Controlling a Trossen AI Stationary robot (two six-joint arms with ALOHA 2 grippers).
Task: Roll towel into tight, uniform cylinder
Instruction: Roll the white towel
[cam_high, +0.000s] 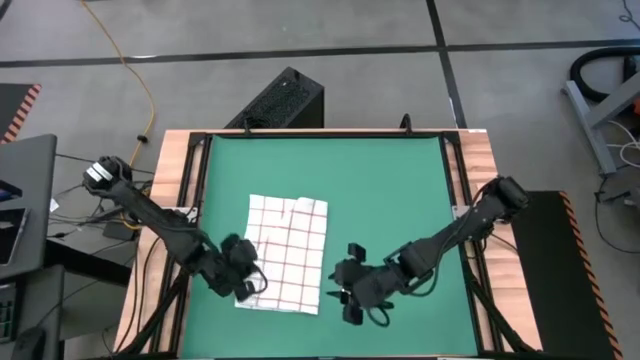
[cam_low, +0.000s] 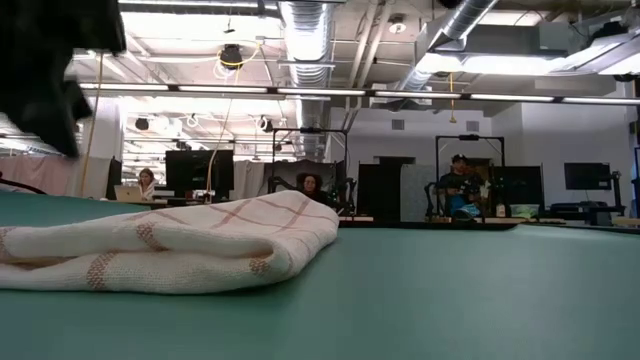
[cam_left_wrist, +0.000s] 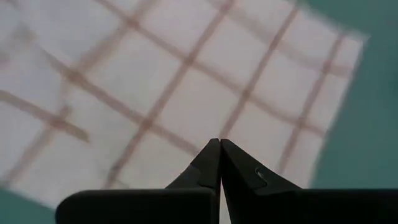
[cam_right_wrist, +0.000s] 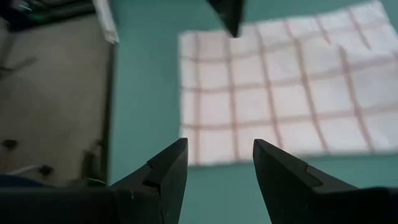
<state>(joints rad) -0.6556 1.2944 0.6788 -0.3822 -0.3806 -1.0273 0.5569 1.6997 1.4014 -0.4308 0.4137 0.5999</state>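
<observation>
With the towel (cam_high: 287, 250) lying flat and unrolled on the green mat (cam_high: 390, 190), rolling looks not yet begun: the left gripper (cam_high: 245, 285), fingers pinched together, sits over its near-left corner while the right gripper (cam_high: 345, 295) hovers spread just beside its near-right edge, likely needing to pinch that edge next.

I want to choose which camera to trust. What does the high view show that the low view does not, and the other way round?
Only the high view: the whole towel lying flat on the green mat, the left gripper shut over its near-left edge, and the right gripper open beside it, off the cloth. Only the low view: the towel's folded edge rising off the mat, and people at desks behind. Both: the towel on the mat, not yet rolled.
</observation>
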